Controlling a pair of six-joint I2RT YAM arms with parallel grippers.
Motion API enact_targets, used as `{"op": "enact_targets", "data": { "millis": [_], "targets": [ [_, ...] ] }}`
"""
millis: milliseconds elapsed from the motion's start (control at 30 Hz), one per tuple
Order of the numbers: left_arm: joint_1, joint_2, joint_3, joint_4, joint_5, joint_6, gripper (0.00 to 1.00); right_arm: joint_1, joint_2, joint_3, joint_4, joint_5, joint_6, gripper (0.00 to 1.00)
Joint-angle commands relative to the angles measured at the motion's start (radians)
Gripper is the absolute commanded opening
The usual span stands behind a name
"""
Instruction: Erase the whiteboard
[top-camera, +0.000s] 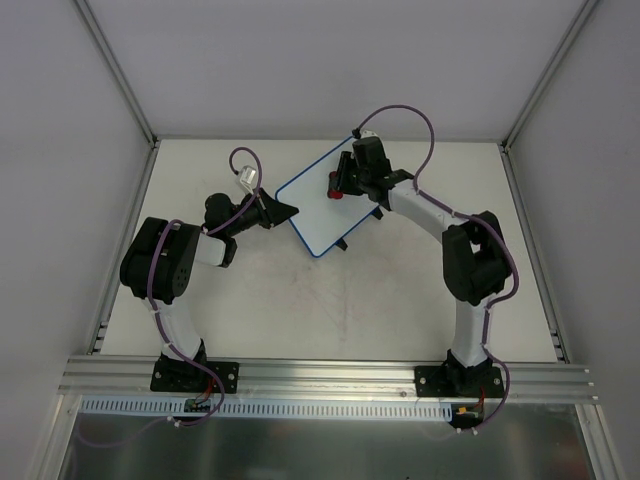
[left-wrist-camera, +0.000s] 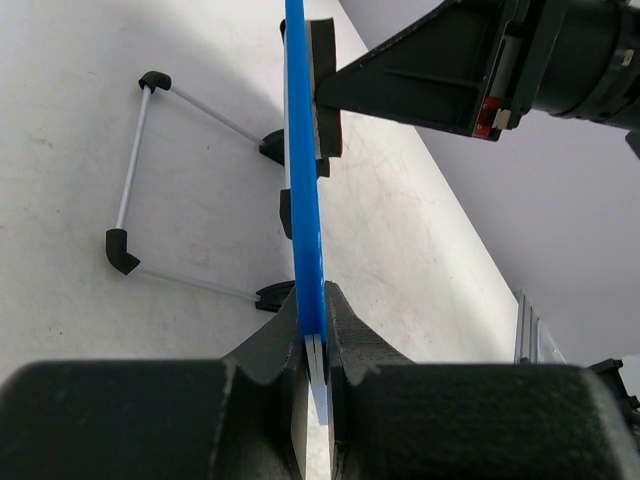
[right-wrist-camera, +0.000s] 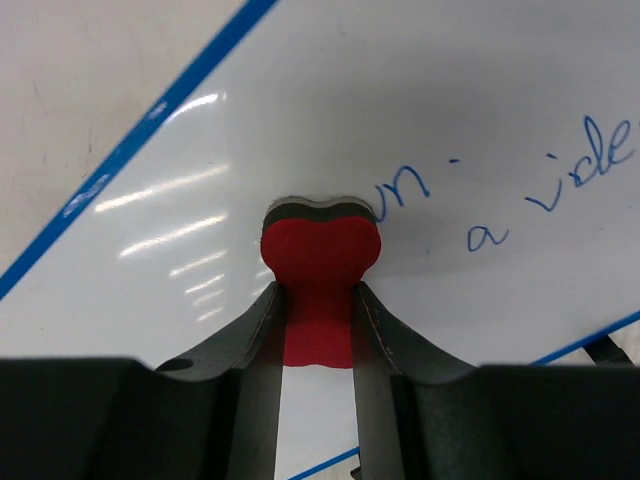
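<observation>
1. The left gripper (left-wrist-camera: 315, 322) is clamped tight on the edge of the small white rectangular whiteboard with a thin blue rim (top-camera: 310, 205).
2. The right gripper (right-wrist-camera: 318, 300) pinches a red bone-shaped eraser (right-wrist-camera: 320, 250), which is pressed against the board's face.
3. The board sits mid-counter (top-camera: 300, 300), turned diagonally; I cannot tell its long axis.
4. Blue handwriting reads partly "a vide".
5. Both arms reach inward, elbows out.

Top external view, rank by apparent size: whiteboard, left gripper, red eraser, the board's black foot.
Largest: whiteboard.
Next: left gripper, clamped on its edge.
Unranked: red eraser and black foot, both tiny and too alike; the right gripper hides part of the eraser.
</observation>
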Motion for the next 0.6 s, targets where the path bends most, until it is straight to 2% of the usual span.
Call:
{"op": "enact_targets", "data": {
  "millis": [0,300,567],
  "targets": [
    [-0.033,-0.008,0.028,0.237,0.129,0.061,0.0,0.032,0.045,0.093,-0.012,-0.026,-0.041,0.0],
    [-0.034,-0.005,0.025,0.238,0.128,0.066,0.0,0.046,0.085,0.211,-0.049,-0.044,-0.078,0.0],
    [-0.034,-0.005,0.023,0.241,0.128,0.066,0.0,0.037,0.083,0.21,-0.073,0.007,-0.072,0.0]
  ]
}}
